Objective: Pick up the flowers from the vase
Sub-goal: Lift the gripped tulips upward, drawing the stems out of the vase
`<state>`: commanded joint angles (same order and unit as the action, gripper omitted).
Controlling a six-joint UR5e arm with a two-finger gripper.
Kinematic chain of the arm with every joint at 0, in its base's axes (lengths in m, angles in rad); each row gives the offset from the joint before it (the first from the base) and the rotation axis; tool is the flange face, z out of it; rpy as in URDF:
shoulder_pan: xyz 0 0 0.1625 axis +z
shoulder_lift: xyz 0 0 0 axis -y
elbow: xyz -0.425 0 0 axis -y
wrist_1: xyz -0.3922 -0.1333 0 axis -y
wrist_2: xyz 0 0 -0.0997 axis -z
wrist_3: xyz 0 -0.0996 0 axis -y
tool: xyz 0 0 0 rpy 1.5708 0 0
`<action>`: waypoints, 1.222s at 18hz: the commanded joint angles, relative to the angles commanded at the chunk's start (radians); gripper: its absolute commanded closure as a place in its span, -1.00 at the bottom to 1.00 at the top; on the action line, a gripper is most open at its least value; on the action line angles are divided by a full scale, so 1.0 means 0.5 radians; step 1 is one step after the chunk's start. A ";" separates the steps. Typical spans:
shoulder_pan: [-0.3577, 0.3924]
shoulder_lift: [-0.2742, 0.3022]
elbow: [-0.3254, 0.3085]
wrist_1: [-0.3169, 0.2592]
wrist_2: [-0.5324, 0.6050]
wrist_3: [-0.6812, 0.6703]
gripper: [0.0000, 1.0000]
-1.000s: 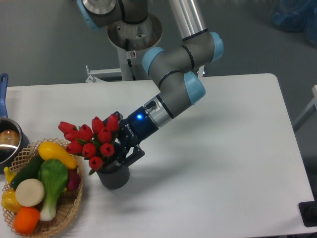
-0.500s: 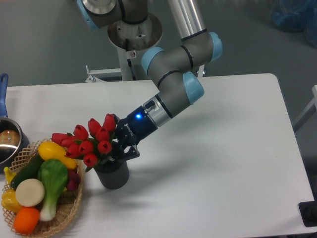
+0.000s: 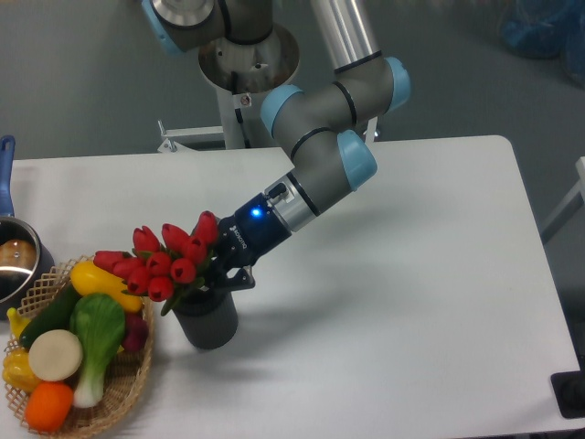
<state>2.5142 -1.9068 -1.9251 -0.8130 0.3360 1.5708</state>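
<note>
Gripper point(image 3: 222, 274) clamped on tulip bunch point(image 3: 160, 259) stems; heads tilted left, stems apparently not clear of grey vase point(image 3: 207, 320). Lift-out remains.

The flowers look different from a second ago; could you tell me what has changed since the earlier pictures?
The flowers have tipped further left, their heads now reaching over the basket. The gripper, closed on the stems, has stayed at about the same height. The vase, basket and pot stayed put.
</note>
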 joint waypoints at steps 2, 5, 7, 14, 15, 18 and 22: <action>0.000 0.021 0.000 0.000 -0.006 -0.003 0.35; 0.003 0.070 0.000 0.000 -0.052 -0.046 0.34; 0.006 0.119 0.003 0.000 -0.074 -0.144 0.34; 0.034 0.193 0.015 -0.003 -0.218 -0.227 0.34; 0.037 0.199 0.024 0.000 -0.236 -0.267 0.34; 0.055 0.239 0.034 0.003 -0.294 -0.310 0.34; 0.092 0.249 0.043 0.000 -0.469 -0.347 0.34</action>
<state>2.5602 -1.7825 -1.9037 -0.8130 0.1014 1.3975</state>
